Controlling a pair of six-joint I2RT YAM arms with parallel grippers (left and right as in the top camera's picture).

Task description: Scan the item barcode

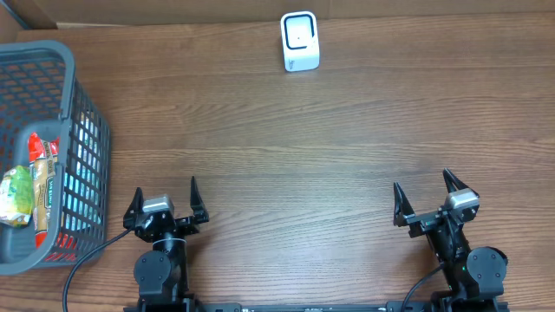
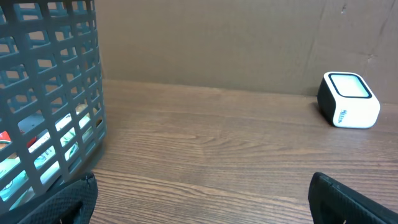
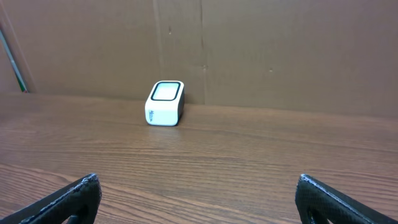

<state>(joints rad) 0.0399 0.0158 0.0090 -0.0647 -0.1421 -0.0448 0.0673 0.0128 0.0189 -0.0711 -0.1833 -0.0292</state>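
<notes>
Packets [image 1: 39, 173] for scanning lie in the grey basket [image 1: 87, 104] at the far left of the table [image 1: 286, 147]: a green packet [image 1: 16, 198] toward the near end, a red-and-yellow one beside it, pale-blue packaging showing through the mesh in the left wrist view. None is out of the basket, and no barcode is legible from any view. The white scanner [image 1: 300, 41] stands alone at the far edge, roughly centre, its window on the upper face. Task reads as not started: nothing picked, nothing presented to the scanner. Left to do, by my judgement: reach into the basket, lift one packet, find its barcode, carry it to the scanner window. Left gripper [image 1: 165, 187] sits at the near edge, jaws spread wide, nothing between them; the basket is just to its left, near but not touching, and the packets lie behind the mesh wall, so a reach likely has to go over the rim. Right gripper [image 1: 421, 180] sits at the near edge on the other side, jaws likewise wide apart and empty, well apart from the basket, with the scanner ahead and to its left. Left arm looks the natural one for the pick; the scanner is well apart from both
</notes>
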